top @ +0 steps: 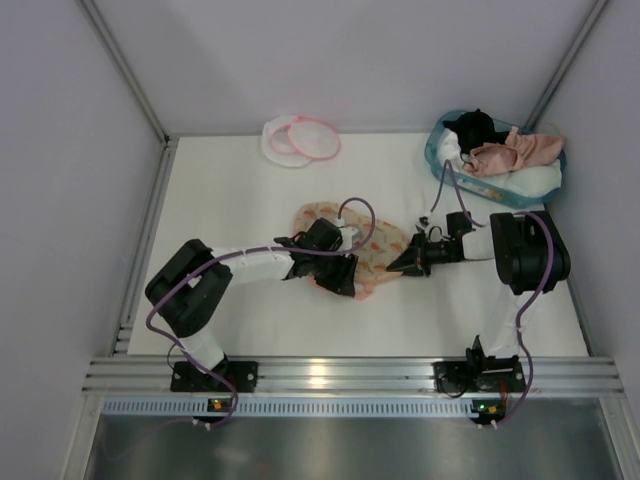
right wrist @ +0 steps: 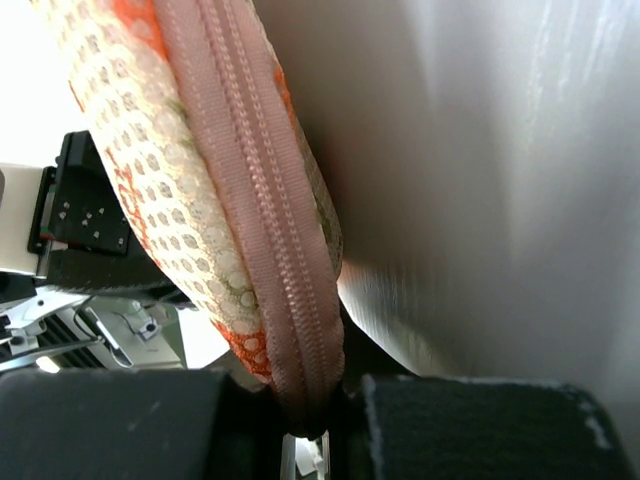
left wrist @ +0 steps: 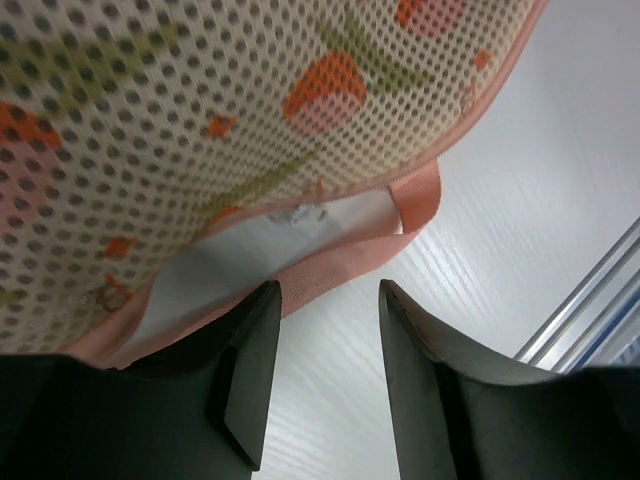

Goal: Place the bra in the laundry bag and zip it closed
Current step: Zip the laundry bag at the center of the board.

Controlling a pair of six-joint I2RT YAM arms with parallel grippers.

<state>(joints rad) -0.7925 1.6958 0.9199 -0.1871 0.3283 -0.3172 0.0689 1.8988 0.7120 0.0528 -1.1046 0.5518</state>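
A peanut-shaped, orange-printed mesh bag (top: 345, 235) with a pink zipper lies mid-table. My right gripper (top: 397, 266) is shut on its right end, and the zipped pink edge (right wrist: 290, 250) runs down between the jaws (right wrist: 310, 420). At the bag's near edge my left gripper (top: 340, 275) stands open. Bare table shows between its fingers (left wrist: 325, 300), and the left fingertip (left wrist: 262, 300) overlaps the pink trim (left wrist: 330, 265). The salmon-pink bra (top: 515, 150) lies in the teal basket (top: 434, 152) at the back right. A round white mesh laundry bag (top: 298, 140) with a pink rim lies open at the back.
The basket also holds a black garment (top: 475, 128) and white cloth (top: 538, 182). Grey walls close in the table on the left, back and right. An aluminium rail (top: 350, 375) runs along the near edge, also seen in the left wrist view (left wrist: 590, 310).
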